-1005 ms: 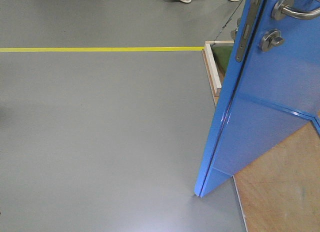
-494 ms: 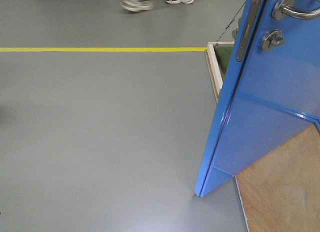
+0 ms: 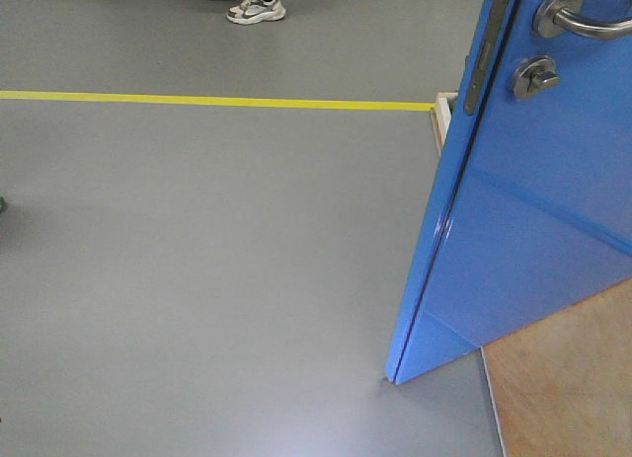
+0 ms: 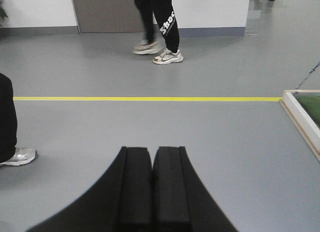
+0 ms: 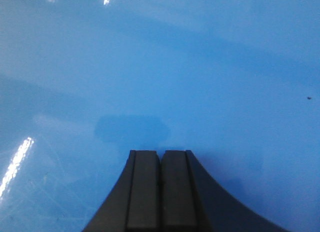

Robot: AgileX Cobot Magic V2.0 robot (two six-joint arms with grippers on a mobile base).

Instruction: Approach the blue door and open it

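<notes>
In the front view we see the blue door (image 3: 533, 200) filling the 3 o'clock side, ajar, its thin dark edge running from 1 o'clock down to the grey floor (image 3: 197, 279) near 5 o'clock. The lever handle (image 3: 585, 21) sits at the 1 o'clock corner, with the round lock (image 3: 534, 78) just below it. A yellow line (image 3: 217, 101) crosses the floor from 9 o'clock and ends near the door's edge, and a bare wooden board (image 3: 563, 388) lies under the door at 5 o'clock. A walker's shoes (image 3: 255, 9) appear at 11 o'clock. In the left wrist view we find the left gripper (image 4: 152, 157) closed on nothing, its pads touching, pointing over open floor toward the yellow line and the walker's legs (image 4: 162, 16) at 12 o'clock; a white frame (image 4: 302, 117) lies at 3 o'clock. In the right wrist view the right gripper (image 5: 161, 159) is likewise closed and empty, facing the door's glossy face (image 5: 160, 66) close up; we cannot tell whether it touches.
</notes>
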